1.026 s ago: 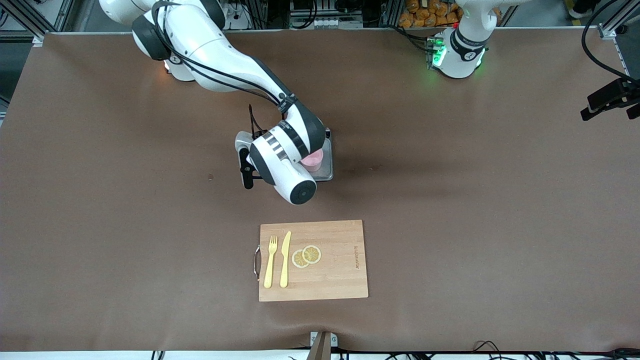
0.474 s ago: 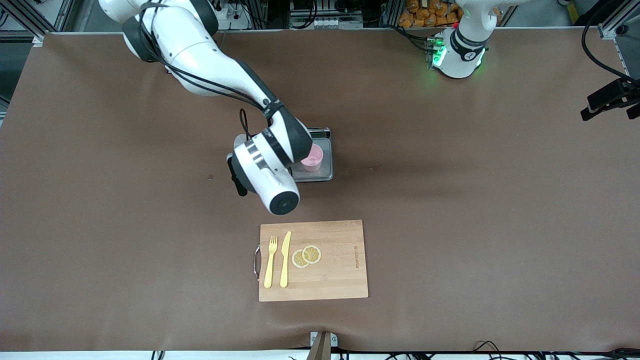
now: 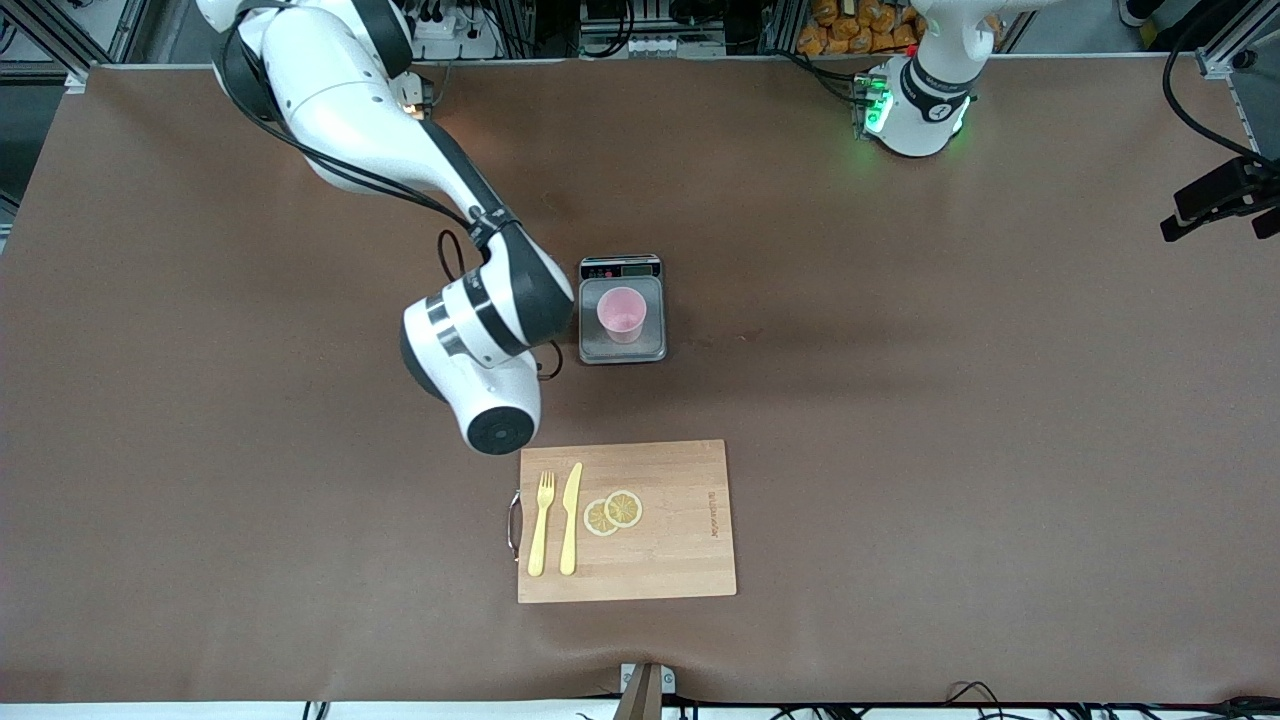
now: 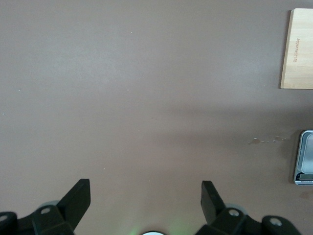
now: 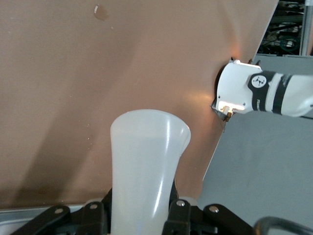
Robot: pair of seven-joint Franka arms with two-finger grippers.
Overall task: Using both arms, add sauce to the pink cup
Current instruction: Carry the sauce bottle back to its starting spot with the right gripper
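The pink cup (image 3: pixel 622 313) stands upright on a small scale (image 3: pixel 600 350) in the middle of the table. In the right wrist view my right gripper (image 5: pixel 142 211) is shut on the sauce bottle (image 5: pixel 146 156), a translucent whitish body whose wide end points away from the wrist. Its nozzle does not show. In the front view the right arm's wrist (image 3: pixel 480 370) hangs beside the scale, toward the right arm's end, and hides the gripper and bottle. My left gripper (image 4: pixel 145 188) is open over bare brown table with nothing between its fingers.
A wooden cutting board (image 3: pixel 680 560) lies nearer the front camera than the scale, carrying a yellow fork (image 3: pixel 541 525), a yellow knife (image 3: pixel 570 518) and two lemon slices (image 3: pixel 613 512). The left arm's base (image 3: pixel 920 100) stands at the table's edge.
The right arm has swung off the cup toward its own end of the table. The cup, half covered before, now shows whole. The left gripper has stayed open.
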